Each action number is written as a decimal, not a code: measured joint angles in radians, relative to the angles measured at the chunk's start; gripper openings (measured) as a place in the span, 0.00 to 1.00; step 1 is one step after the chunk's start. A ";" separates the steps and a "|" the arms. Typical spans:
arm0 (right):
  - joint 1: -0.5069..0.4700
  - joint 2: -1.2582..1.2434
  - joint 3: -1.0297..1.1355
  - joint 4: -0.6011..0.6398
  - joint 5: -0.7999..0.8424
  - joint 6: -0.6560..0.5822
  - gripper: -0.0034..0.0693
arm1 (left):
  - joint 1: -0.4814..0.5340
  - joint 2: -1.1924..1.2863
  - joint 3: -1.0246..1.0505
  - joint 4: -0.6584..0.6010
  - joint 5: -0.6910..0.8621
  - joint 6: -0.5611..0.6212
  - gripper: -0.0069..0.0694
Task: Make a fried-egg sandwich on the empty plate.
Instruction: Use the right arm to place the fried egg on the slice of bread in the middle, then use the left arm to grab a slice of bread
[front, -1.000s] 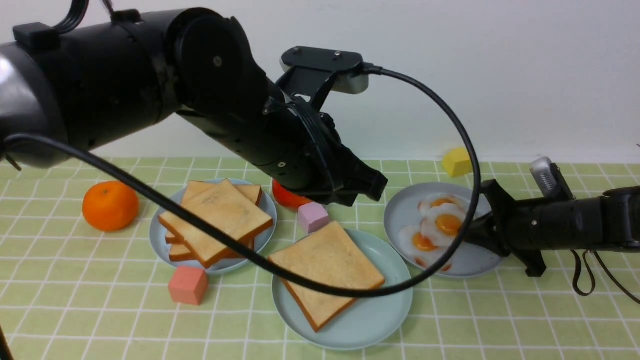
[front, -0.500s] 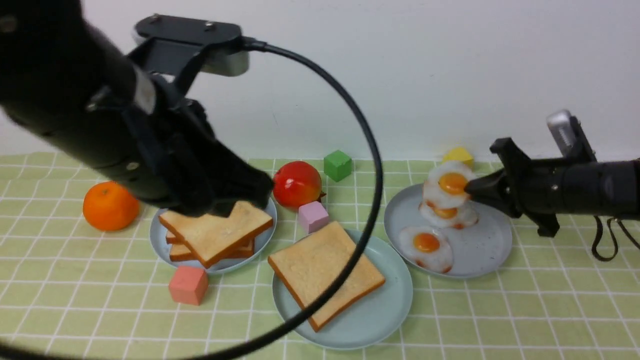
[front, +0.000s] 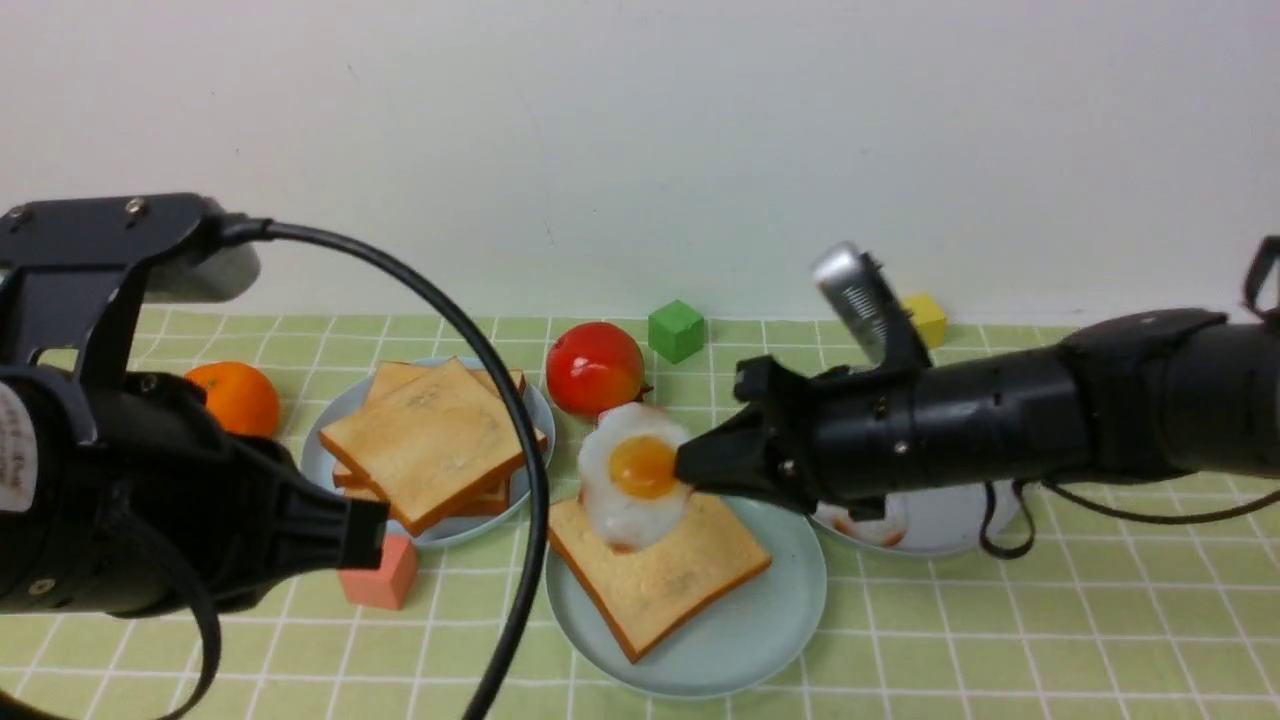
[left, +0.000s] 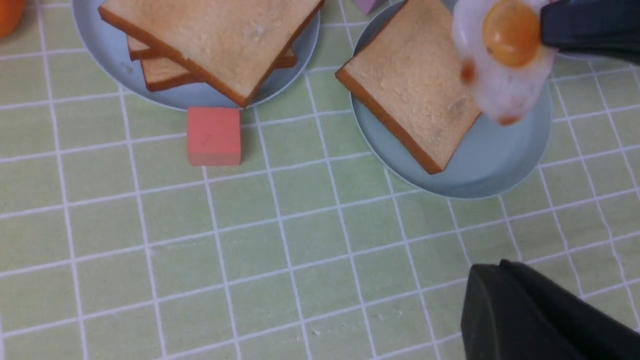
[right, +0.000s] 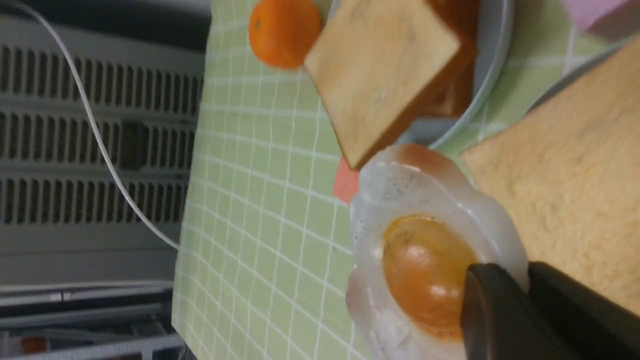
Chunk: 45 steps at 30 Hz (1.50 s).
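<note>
The pale mint-green plate (front: 770, 640) sits at front centre with one tan toast slice (front: 680, 585) lying flat on it. My right gripper (front: 685, 470) is shut on the rim of a fried egg (front: 635, 480) and holds it tilted just above the slice's far corner. The right wrist view shows the egg (right: 420, 265) pinched between the jaws of this gripper (right: 520, 280), next to the toast (right: 565, 175). My left gripper (front: 370, 535) is shut and empty, raised at the front left. In the left wrist view this gripper (left: 492, 267) hovers over bare cloth, near the plate (left: 490, 165).
A light blue plate (front: 320, 480) holds stacked plain toast (front: 430, 440). A grey-blue plate (front: 950, 520) lies behind my right arm. An orange (front: 240, 395), tomato (front: 595, 368), green cube (front: 675, 330), yellow cube (front: 928, 318) and coral cube (front: 385, 578) stand around.
My right gripper lifted the egg off the grey-blue plate and carried it left over the toast on the mint plate. My left arm drew back to the front left.
</note>
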 joint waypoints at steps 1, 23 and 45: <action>0.017 0.025 0.000 0.000 -0.022 -0.005 0.14 | 0.000 0.000 0.003 0.004 0.001 -0.003 0.07; -0.111 -0.051 -0.010 -0.228 -0.087 -0.123 0.82 | 0.000 0.006 0.004 -0.013 -0.021 -0.006 0.09; 0.386 -0.588 -0.179 -1.255 0.217 0.384 0.83 | 0.422 0.303 -0.116 -0.206 -0.093 0.243 0.09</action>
